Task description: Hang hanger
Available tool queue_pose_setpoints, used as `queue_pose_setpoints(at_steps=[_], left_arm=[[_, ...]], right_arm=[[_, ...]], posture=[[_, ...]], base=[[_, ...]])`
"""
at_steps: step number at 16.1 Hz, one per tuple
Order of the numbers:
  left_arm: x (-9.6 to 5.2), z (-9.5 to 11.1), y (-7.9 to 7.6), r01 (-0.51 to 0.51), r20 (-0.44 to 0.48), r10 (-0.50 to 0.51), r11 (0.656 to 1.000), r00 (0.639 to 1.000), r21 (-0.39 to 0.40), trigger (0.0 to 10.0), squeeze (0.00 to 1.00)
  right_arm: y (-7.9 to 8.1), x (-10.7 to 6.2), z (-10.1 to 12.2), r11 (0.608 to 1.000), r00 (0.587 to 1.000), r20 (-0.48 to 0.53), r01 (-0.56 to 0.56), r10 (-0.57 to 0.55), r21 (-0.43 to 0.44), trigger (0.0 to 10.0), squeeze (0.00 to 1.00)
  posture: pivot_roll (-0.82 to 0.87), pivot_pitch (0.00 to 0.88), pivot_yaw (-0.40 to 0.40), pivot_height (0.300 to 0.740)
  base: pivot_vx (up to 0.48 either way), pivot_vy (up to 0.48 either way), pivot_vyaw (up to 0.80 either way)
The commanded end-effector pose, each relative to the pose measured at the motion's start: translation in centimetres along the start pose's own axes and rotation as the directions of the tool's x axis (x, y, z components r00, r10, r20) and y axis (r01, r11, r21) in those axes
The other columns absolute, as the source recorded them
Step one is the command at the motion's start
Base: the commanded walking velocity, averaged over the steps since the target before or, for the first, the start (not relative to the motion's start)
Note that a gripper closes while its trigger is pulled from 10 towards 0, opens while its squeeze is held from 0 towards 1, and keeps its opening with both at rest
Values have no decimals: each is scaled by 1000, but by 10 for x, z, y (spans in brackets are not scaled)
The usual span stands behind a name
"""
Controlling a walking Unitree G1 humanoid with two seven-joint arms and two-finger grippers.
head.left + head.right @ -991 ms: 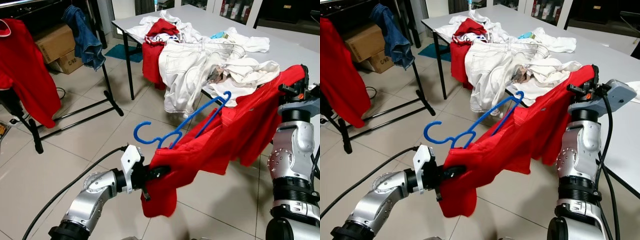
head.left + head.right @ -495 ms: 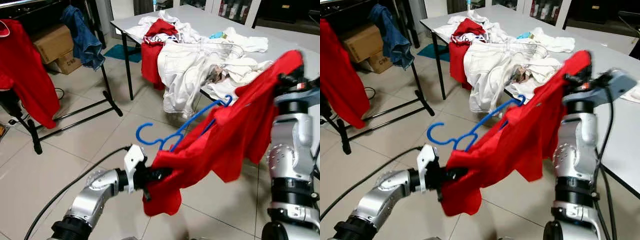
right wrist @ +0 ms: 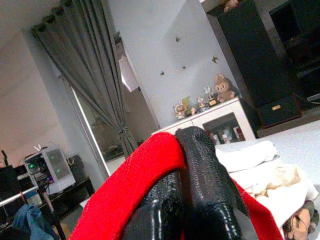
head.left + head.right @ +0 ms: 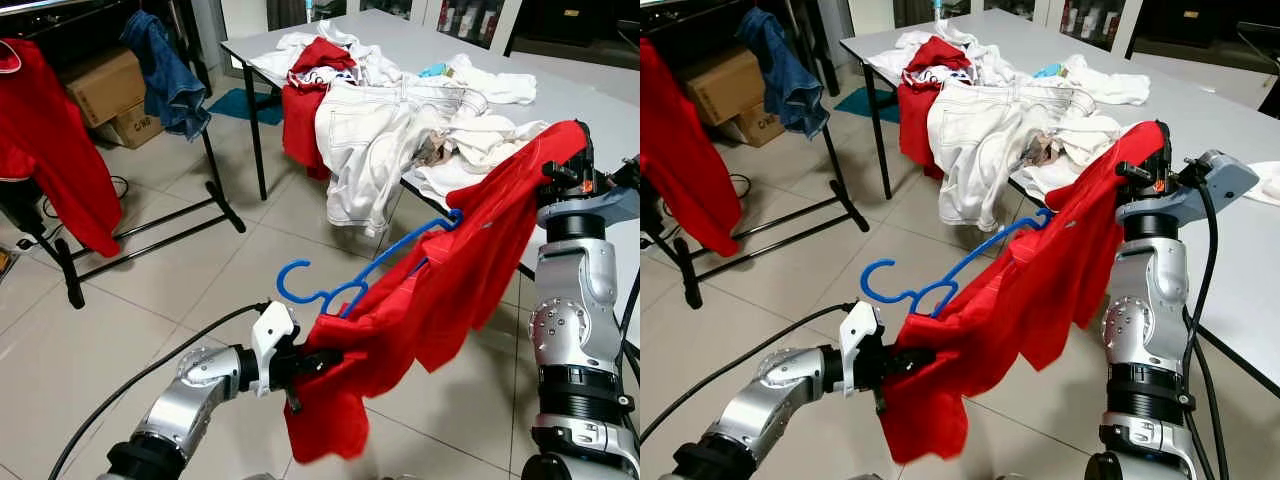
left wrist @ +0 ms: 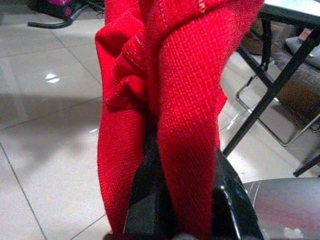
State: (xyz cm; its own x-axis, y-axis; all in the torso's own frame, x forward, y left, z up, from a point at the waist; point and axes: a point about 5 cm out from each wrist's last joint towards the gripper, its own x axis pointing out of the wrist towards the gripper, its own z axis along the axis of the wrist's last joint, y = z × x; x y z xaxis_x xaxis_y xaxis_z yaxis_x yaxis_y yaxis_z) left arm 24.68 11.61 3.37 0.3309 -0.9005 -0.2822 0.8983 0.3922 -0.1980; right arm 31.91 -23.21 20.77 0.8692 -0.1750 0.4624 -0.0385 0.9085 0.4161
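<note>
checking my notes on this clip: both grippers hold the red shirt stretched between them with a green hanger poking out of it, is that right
Not quite: the hanger is blue, not green, as the left eye view shows. The rest holds: the left gripper and the right gripper each pinch the red shirt, which stretches between them with the hanger poking out.

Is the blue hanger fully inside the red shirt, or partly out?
Partly out: the blue plastic hanger's hook and one arm stick out of the red knit shirt.

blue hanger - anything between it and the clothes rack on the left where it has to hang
Nothing visible on the open tiled floor between the blue hanger and the clothes rack. The hanger is threaded in the red shirt, which the left gripper and right gripper both hold stretched.
</note>
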Motion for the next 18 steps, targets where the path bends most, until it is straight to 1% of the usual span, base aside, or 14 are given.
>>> queue_pose_setpoints(at_steps=[1,2,3,4,5,7,8,11,15,16,18], left_arm=[[-21,-44,-1,-75,-206,55,993,977,-88,10000,0],[-20,-44,0,-80,-208,62,994,976,-80,10000,0],[-17,-44,4,-116,-209,109,993,972,-24,10000,0],[-11,-40,12,-202,-191,208,978,959,50,10000,0],[-10,-39,13,-218,-187,225,974,956,56,10000,0],[-5,-34,18,-256,-170,266,964,949,75,10000,0],[-1,-30,22,-275,-153,287,957,946,94,10000,0],[1,-26,27,-299,-147,320,943,936,149,10000,0],[7,-23,27,-296,-135,325,935,936,197,10000,0],[8,-23,27,-289,-136,323,932,937,220,10000,0],[9,-24,24,-267,-141,300,939,943,215,10000,0]], right_arm=[[9,17,45,1000,980,196,-25,23,7,7412,0],[9,17,45,1000,980,195,-27,25,7,7412,0],[11,17,45,999,980,194,-36,33,11,7216,0],[16,17,45,998,979,196,-55,49,25,6902,0],[17,17,45,998,979,196,-59,52,27,6902,0],[25,16,44,995,979,191,-85,74,46,6980,0],[34,14,44,991,976,193,-115,101,65,6863,0],[51,11,44,980,972,187,-165,143,111,7020,0],[63,3,36,968,972,151,-202,180,149,6627,0],[64,1,33,966,974,129,-206,186,159,6980,0],[60,0,33,969,977,122,-194,176,156,7961,0]], posture=[[-98,0,30,740],[-98,0,30,740],[-97,0,30,740],[-96,0,29,740],[-96,0,29,740],[-98,0,27,740],[-100,0,28,740],[-105,0,30,740],[-103,0,28,740],[-100,0,26,740],[-99,0,27,740]], base=[[0,0,0],[0,0,0],[0,0,0],[0,0,0],[0,0,0],[0,0,0],[0,0,0],[0,0,0],[0,0,0],[0,0,0],[0,0,0]])
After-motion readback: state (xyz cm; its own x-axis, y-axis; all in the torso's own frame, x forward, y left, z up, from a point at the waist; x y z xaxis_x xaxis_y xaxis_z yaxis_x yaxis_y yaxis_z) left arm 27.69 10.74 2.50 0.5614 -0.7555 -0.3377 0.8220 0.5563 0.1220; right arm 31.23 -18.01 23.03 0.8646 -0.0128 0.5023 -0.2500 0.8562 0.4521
